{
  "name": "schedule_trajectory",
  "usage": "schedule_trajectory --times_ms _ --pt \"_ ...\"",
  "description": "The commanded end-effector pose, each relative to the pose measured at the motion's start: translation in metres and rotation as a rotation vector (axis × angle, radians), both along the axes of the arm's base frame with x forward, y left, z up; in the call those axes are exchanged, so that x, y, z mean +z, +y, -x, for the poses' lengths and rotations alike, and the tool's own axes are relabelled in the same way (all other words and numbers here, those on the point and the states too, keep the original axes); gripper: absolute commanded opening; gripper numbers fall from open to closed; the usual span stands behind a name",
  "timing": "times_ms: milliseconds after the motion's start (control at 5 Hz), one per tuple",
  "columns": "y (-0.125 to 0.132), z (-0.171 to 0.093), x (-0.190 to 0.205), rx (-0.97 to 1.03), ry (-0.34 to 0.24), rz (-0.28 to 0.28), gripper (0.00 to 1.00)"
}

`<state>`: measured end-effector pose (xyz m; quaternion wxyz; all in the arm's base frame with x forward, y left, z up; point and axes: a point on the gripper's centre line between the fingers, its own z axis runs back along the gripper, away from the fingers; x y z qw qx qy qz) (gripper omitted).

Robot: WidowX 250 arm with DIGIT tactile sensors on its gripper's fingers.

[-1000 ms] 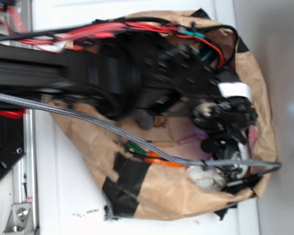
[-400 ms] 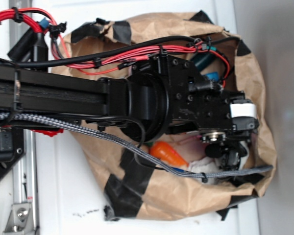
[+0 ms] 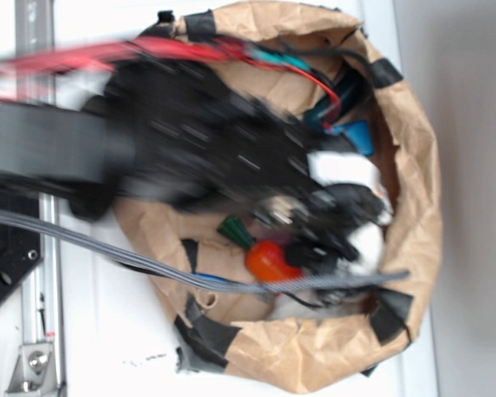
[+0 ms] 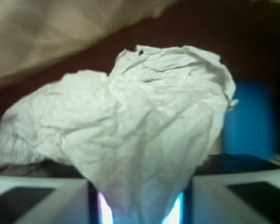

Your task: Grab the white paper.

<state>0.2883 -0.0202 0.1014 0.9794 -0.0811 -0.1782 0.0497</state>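
The white paper (image 4: 144,126) is a wrinkly off-white wad that fills the wrist view, its lower end pinched between my two grey fingers (image 4: 37,200). My gripper (image 4: 140,207) is shut on it. In the exterior view my black gripper (image 3: 347,240) is blurred and sits inside the brown paper bag (image 3: 413,223), on its right side. A patch of the white paper (image 3: 369,246) shows at the gripper's tip. The smooth white band (image 3: 339,169) belongs to the gripper.
An orange toy carrot (image 3: 269,259) with a green top lies in the bag just left of the gripper. A blue object (image 3: 355,134) sits at the bag's far right wall, and shows in the wrist view (image 4: 247,121). A grey braided cable (image 3: 149,263) crosses the bag.
The arm has swung left and up in the picture, with motion blur. The paper wad has come away from the bag's lower right corner with the gripper.
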Motion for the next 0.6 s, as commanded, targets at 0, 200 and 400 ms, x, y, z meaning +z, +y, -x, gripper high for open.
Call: schedule_trajectory --times_ms 0,200,400 --pt "0.033 0.039 0.064 0.141 0.145 0.038 0.0" --pt "0.033 0.036 0.073 0.194 0.158 -0.08 0.0" --pt "0.033 0.028 0.072 0.166 0.186 -0.111 0.0"
